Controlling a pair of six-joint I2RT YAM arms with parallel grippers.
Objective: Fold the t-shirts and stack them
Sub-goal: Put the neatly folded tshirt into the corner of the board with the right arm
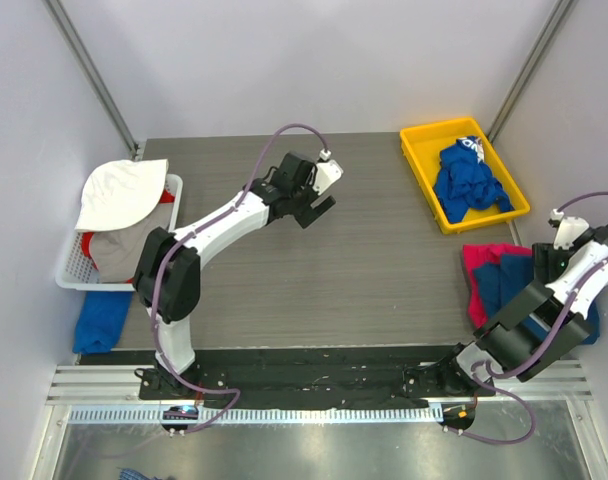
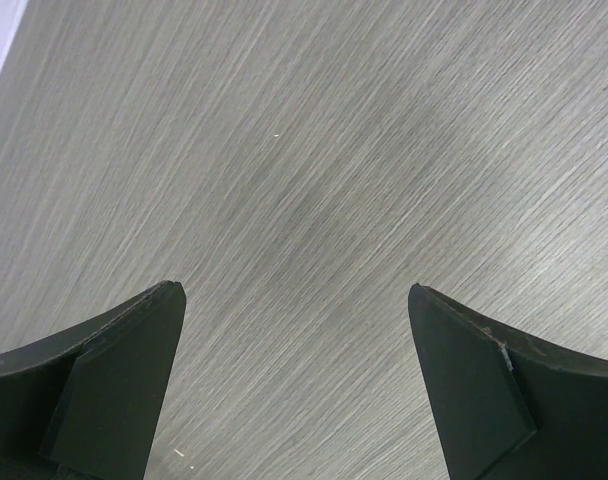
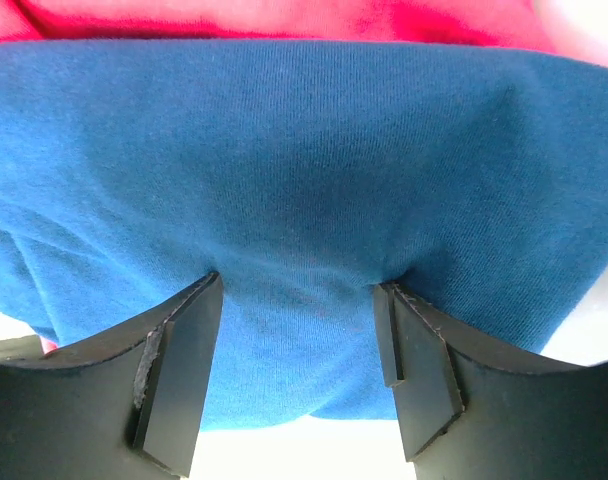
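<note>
1. I have the left arm (image 1: 224, 225) reaching forward and inward from its base; elbow bent, wrist tipped downward.
2. On the left gripper (image 2: 294, 295), jaws set wide apart.
3. I have the right arm (image 1: 554, 300) folded out toward the right side; forearm angled outward.
4. On the right gripper (image 3: 296, 285), jaws parted; both finger pads in view.

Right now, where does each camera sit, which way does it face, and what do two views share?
Top external: above and behind the robot, looking down on the grey wood-grain table; both arms show.
Left wrist: on the left arm, facing bare table; the open left tool shows.
Right wrist: on the right arm, facing a dark blue cotton t-shirt with a magenta-pink cotton t-shirt beyond; the right tool shows.
Shared: top external and right wrist both show those two t-shirts.
</note>
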